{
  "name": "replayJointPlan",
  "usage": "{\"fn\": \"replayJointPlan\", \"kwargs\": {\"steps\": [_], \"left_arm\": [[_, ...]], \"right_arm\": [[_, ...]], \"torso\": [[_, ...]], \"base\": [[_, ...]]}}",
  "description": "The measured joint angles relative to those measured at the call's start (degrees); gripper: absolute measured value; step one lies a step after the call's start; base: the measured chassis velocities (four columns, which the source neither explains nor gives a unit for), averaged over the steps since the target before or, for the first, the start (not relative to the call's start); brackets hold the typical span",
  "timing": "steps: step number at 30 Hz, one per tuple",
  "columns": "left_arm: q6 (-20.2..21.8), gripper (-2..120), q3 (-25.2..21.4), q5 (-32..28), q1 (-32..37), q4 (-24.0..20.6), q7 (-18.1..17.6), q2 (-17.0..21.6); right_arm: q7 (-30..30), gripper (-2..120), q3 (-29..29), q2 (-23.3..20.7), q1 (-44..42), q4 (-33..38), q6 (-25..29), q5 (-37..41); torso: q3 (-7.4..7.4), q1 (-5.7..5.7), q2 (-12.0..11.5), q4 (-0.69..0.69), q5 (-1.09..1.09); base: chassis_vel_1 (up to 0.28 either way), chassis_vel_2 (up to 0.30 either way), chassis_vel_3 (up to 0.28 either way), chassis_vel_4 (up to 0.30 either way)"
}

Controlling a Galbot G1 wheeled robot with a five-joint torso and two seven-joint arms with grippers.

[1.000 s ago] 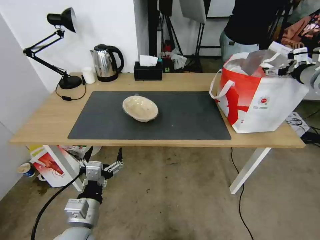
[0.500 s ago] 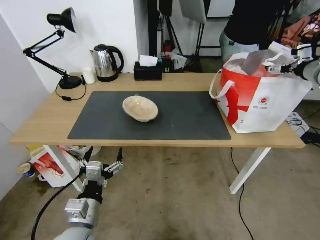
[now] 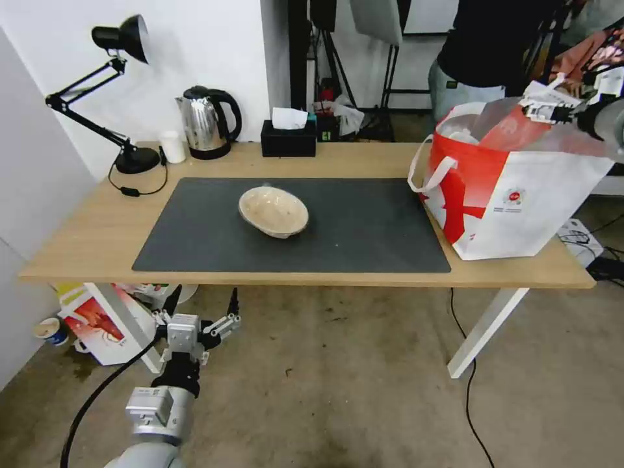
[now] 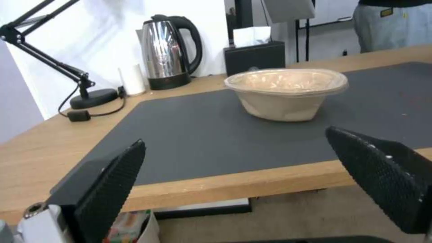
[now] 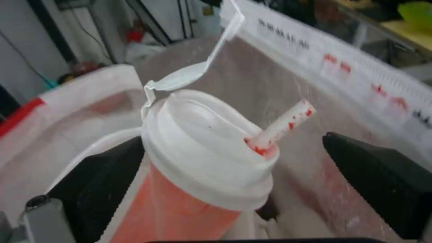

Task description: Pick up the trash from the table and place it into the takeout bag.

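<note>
A beige shallow paper bowl [image 3: 273, 211] sits on the dark grey mat [image 3: 364, 240] of the table [image 3: 78, 247]; it also shows as the beige bowl [image 4: 286, 92] in the left wrist view. The takeout bag [image 3: 520, 201] stands at the table's right end. My right gripper [image 3: 543, 109] hovers open over the bag's mouth. In the right wrist view the red cup [image 5: 202, 162] with white lid and straw leans inside the foil-lined takeout bag [image 5: 342, 101], between the spread fingers of my right gripper [image 5: 234, 141]. My left gripper [image 3: 203, 305] is held open in front of the table's front edge, nothing held.
A desk lamp [image 3: 117, 97], small white cup [image 3: 173, 147], kettle [image 3: 207, 122] and black tissue box [image 3: 288, 138] line the table's back edge. A smaller crayfish-printed bag [image 3: 107, 328] lies on the floor under the left end. A person stands behind the bag.
My right gripper has risen from the bag's opening and drawn slightly right. The left arm and the beige bowl have not moved.
</note>
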Motion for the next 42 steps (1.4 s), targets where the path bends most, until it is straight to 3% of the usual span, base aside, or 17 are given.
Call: {"fn": "replayJointPlan", "kwargs": {"steps": [35, 40, 42], "left_arm": [[0.00, 100, 0.00, 0.00, 0.00, 0.00, 0.00, 0.00], [0.00, 100, 0.00, 0.00, 0.00, 0.00, 0.00, 0.00], [0.00, 100, 0.00, 0.00, 0.00, 0.00, 0.00, 0.00]], "right_arm": [[-1.42, 100, 0.64, 0.48, -0.28, 1.49, -0.49, 1.18], [-3.88, 100, 2.14, 0.59, -1.79, 1.91, 1.27, -0.47], [-7.98, 100, 2.99, 0.59, -2.94, 2.57, 5.31, -2.80]], "torso": [[0.00, 0.00, 0.00, -0.01, -0.01], [0.00, 0.00, 0.00, -0.01, 0.00], [0.00, 0.00, 0.00, -0.02, 0.01]], "base": [[0.000, 0.000, 0.000, 0.000], [0.000, 0.000, 0.000, 0.000], [0.000, 0.000, 0.000, 0.000]]}}
